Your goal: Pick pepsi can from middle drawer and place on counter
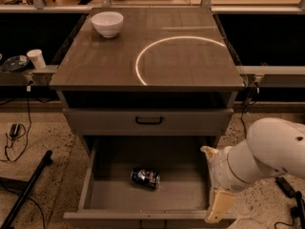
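Note:
The pepsi can [146,177] lies on its side on the floor of the pulled-out middle drawer [114,197], a little left of the drawer's centre. My gripper [208,185] hangs over the drawer's right wall near its front corner, to the right of the can and apart from it. Its two cream fingers are spread, one finger [208,151] higher up and the other low by the drawer front, with nothing between them. The white arm fills the lower right. The counter [95,66] above shows a bright curved reflection.
A white bowl [107,23] stands at the counter's back left. The drawer front [190,120] above the open drawer is closed and has a black bar handle. A white cup [36,58] sits on a ledge at left. A black pole [24,190] and cables lie on the speckled floor.

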Controlling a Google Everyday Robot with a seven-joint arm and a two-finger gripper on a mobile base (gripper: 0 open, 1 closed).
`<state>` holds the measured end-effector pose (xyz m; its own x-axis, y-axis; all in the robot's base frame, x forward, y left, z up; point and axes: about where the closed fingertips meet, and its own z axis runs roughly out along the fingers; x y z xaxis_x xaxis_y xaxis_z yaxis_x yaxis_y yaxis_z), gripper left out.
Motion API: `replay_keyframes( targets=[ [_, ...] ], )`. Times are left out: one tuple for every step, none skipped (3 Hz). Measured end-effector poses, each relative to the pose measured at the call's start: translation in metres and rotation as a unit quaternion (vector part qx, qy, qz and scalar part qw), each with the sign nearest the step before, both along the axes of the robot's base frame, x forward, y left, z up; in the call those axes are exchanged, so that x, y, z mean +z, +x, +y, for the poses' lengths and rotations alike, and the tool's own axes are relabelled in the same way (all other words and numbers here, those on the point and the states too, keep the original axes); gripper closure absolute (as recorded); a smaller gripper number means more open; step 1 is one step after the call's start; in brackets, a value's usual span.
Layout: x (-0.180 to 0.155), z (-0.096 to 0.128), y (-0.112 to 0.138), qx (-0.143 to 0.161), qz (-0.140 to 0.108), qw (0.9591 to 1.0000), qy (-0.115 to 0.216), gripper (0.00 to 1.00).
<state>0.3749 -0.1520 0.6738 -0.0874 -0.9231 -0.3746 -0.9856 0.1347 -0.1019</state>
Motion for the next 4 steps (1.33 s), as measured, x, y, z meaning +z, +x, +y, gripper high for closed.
replay_keyframes(
  targets=[
    [-0.013,0.007,0.012,0.006,0.002,1.0,0.007,0.0],
    [-0.022,0.019,0.032,0.018,-0.004,0.9997,0.017,0.0],
    [-0.032,0.034,0.063,0.032,-0.008,0.9991,0.026,0.0],
    [-0.032,0.034,0.063,0.032,-0.008,0.9991,0.026,0.0]
  ],
)
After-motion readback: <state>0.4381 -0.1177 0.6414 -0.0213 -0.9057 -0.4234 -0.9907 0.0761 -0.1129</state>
